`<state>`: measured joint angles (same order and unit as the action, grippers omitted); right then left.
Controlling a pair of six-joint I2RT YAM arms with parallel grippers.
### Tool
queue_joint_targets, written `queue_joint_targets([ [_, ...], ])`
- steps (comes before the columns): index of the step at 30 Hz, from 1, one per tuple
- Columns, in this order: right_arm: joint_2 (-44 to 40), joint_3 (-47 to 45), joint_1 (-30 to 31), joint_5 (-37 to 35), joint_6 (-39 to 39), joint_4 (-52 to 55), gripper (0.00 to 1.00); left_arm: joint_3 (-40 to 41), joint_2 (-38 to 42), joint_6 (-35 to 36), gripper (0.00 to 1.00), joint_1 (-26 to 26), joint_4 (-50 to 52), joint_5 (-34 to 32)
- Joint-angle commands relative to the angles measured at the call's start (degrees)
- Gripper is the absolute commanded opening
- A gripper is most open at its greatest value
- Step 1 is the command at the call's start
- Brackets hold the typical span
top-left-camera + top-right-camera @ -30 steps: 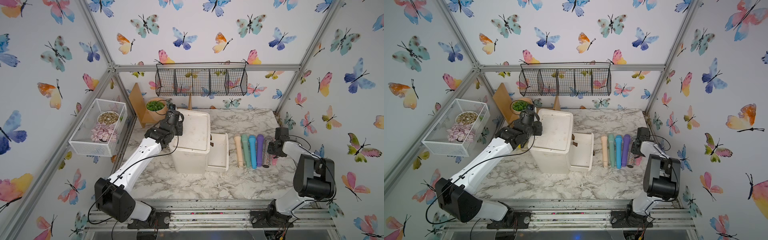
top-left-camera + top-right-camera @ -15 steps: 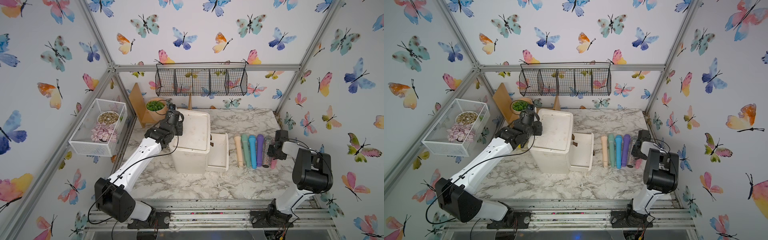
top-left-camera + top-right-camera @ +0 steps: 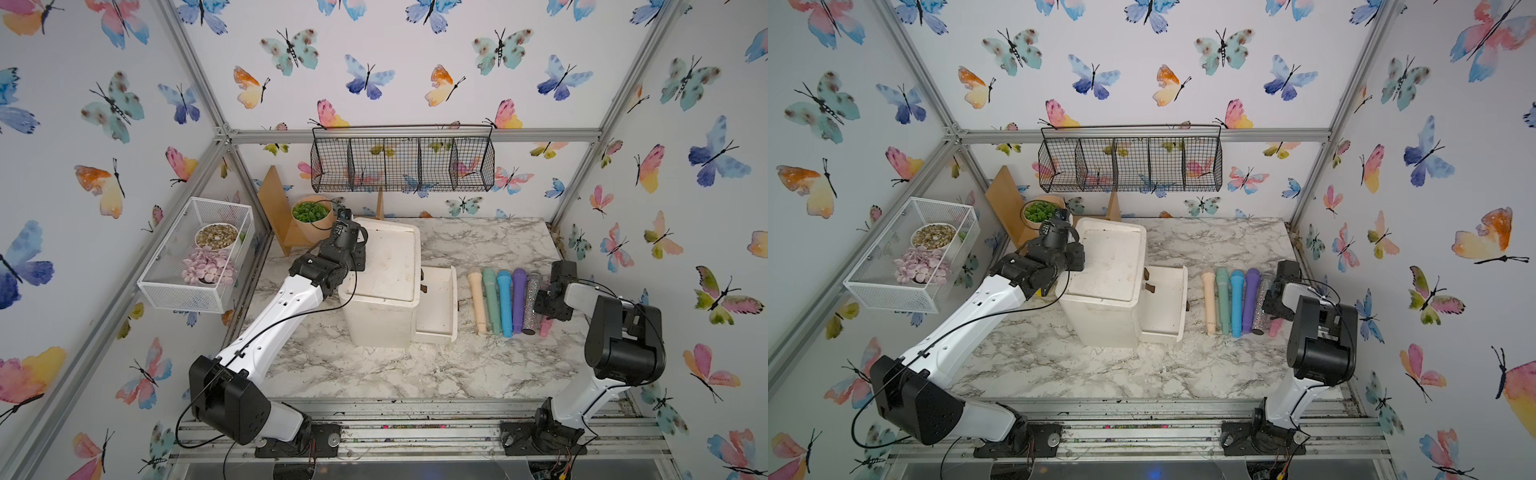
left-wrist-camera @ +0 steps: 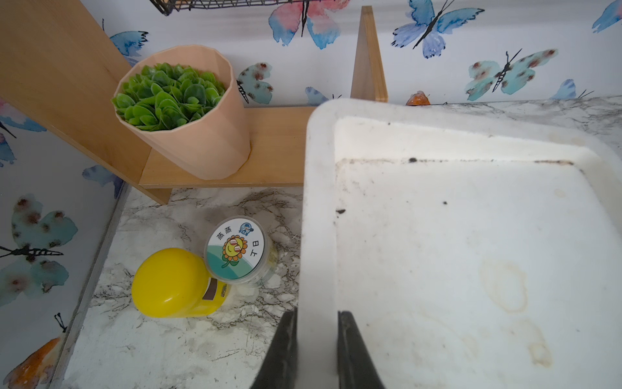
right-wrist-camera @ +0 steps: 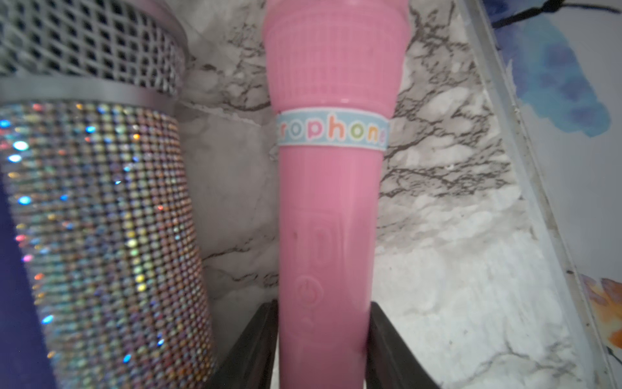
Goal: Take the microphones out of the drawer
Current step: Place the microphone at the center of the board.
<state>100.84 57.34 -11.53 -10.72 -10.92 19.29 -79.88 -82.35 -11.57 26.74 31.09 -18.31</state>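
**Pink microphone on the bench, out of the drawer**

The pink microphone point(image 5: 330, 202) lies flat on the marble bench point(image 3: 457, 374), at the right-hand end of a row of microphones and near the bench's right edge. In both top views only its handle end point(image 3: 545, 326) shows, because the right arm point(image 3: 582, 297) reaches over the rest. The right arm's jaws stand on either side of the handle, one finger point(image 5: 259, 340) and its partner close against the pink plastic. Whether they are pressing it or have let go cannot be told.

Just beside it, with a strip of bare marble between, lies a glitter microphone point(image 5: 101, 219). Past that, side by side and parallel, come a purple microphone point(image 3: 518, 299), a blue one point(image 3: 505, 303), a green one point(image 3: 491, 299) and a beige one point(image 3: 477, 299).

Beyond the row, the drawer point(image 3: 436, 303) stands pulled out of a white drawer unit point(image 3: 382, 282). The left arm point(image 3: 282, 311) reaches to the unit's far side. Its jaws are clenched on the raised rim of the top, one finger point(image 4: 286, 350) outside and one inside.

Beside the unit, on the bench, sit a yellow container point(image 4: 171, 284) and a round tub point(image 4: 235, 251) with a sunflower lid, touching each other. Behind them a potted green plant point(image 4: 188, 121) stands on a wooden shelf point(image 4: 269, 144).
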Motion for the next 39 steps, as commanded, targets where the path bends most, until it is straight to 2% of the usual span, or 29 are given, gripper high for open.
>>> queue_joint_targets([
  [1, -1.21, -0.69, -0.05, 3.16, -0.77, 2.06, 0.49, 2.66, -2.88, 1.11, 0.00, 0.49, 0.28, -1.91],
  [14, -7.70, 1.40, -0.06, 3.40, -0.77, 5.52, 0.51, 2.47, -2.76, 0.76, 0.00, 0.48, 0.37, -1.91],
  [17, -10.76, 1.90, -0.03, 8.21, -0.77, 6.06, 0.51, 2.79, -2.74, 0.60, 0.00, 0.50, 0.20, -1.87],
  [20, -14.05, 1.39, -0.04, 18.18, -0.87, 5.11, 0.49, 2.80, -2.93, 0.40, 0.00, 0.44, 0.13, -1.59],
  [22, -15.81, 0.18, 0.00, 25.92, -1.81, 3.47, 0.42, 2.66, -3.00, 0.37, 0.00, 0.48, 0.11, -1.46],
  [24, -16.93, -1.41, 0.01, 33.55, -3.11, 1.33, 0.29, 2.49, -3.01, 0.41, 0.00, 0.46, 0.12, -1.45],
  [27, -17.41, -4.03, 0.08, 42.37, -5.42, -2.04, 0.12, 2.43, -2.85, 0.39, 0.00, 0.44, 0.11, -1.28],
  [30, -17.26, -6.62, 0.26, 48.13, -6.48, -4.57, 0.02, 2.44, -2.66, 0.42, 0.00, 0.50, 0.20, -1.01],
  [39, -15.25, -11.37, 5.43, 49.74, -6.58, -6.21, 0.02, 2.36, -2.56, -0.20, 0.00, 0.50, 0.40, -0.61],
])
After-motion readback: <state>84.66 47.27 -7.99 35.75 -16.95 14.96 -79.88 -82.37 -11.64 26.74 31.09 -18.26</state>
